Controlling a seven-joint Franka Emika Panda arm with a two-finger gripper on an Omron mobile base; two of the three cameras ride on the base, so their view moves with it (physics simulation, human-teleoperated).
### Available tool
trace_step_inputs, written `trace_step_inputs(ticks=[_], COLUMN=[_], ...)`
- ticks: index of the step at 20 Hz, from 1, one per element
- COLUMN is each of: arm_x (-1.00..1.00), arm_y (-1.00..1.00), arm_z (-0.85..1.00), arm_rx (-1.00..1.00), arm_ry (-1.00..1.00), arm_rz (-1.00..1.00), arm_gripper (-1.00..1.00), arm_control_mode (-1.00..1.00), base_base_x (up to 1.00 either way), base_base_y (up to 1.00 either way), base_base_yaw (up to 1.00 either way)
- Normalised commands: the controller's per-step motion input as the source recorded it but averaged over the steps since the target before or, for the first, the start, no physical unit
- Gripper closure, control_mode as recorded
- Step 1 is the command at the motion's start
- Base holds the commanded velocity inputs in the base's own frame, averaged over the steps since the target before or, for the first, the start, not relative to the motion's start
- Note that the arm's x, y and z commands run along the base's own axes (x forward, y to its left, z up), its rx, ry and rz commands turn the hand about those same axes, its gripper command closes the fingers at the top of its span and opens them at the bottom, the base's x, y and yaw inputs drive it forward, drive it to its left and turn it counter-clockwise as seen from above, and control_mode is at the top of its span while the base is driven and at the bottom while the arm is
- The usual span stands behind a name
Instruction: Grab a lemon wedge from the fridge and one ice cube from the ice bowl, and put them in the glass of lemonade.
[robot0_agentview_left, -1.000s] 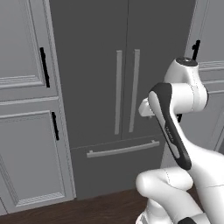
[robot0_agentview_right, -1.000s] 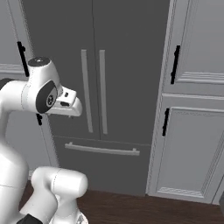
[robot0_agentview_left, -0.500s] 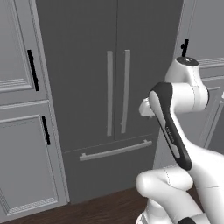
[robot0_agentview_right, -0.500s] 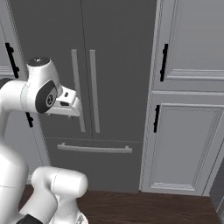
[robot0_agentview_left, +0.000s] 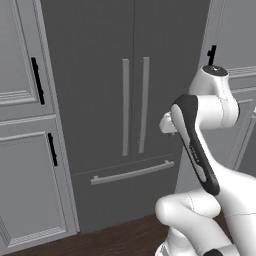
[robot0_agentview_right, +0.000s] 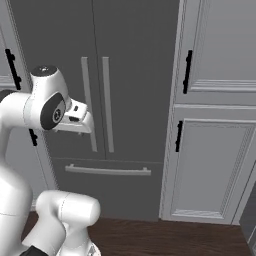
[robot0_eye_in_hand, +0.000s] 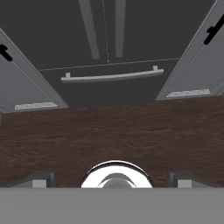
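So we're parked right in front of the fridge (robot0_agentview_left: 130, 95), the tall dark grey one, and both doors are shut. Its two long pale bar handles (robot0_agentview_left: 135, 105) stand upright side by side at the centre seam, and the lower drawer's handle (robot0_agentview_left: 132, 172) runs across below them, at about 6 o'clock from the pair.

In the right base view the same fridge (robot0_agentview_right: 95, 75) sits at 12 o'clock ahead of us, with panelled grey cabinets (robot0_agentview_right: 215, 165) just beside it at 3 o'clock, each carrying a short black handle (robot0_agentview_right: 188, 71). In the left base view another stack of cabinets (robot0_agentview_left: 25, 150) flanks it at 9 o'clock.

Our arm (robot0_agentview_left: 200, 130) is folded up in front of the fridge, clear of the doors and not touching either handle.

The hand view looks down at the dark wood floor (robot0_eye_in_hand: 109, 135), with the drawer handle (robot0_eye_in_hand: 111, 76) up at 12 o'clock. Our gripper (robot0_eye_in_hand: 111, 179) has its two finger tips (robot0_eye_in_hand: 39, 178) spread wide, one at each bottom corner, with nothing between them.
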Motion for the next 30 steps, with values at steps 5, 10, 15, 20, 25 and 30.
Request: trace_step_inputs(ticks=[5, 10, 15, 20, 25, 30], arm_x=[0.0, 0.0, 0.0, 0.0, 0.0, 0.05], arm_y=[0.0, 0.0, 0.0, 0.0, 0.0, -0.18], arm_z=[0.0, 0.0, 0.0, 0.0, 0.0, 0.05], arm_rx=[0.0, 0.0, 0.0, 0.0, 0.0, 0.0], arm_ry=[0.0, 0.0, 0.0, 0.0, 0.0, 0.0], arm_rz=[0.0, 0.0, 0.0, 0.0, 0.0, 0.0], arm_gripper=[-1.0, -1.0, -1.0, -1.0, -1.0, -1.0], arm_control_mode=[1.0, 1.0, 1.0, 1.0, 1.0, -1.0], base_base_x=[0.95, -0.28, -0.36, 0.01, 0.0, -0.01], base_base_y=[-0.17, -0.26, -0.27, -0.1, -0.03, 0.0], base_base_yaw=[0.05, 0.05, 0.05, 0.12, 0.02, 0.0])
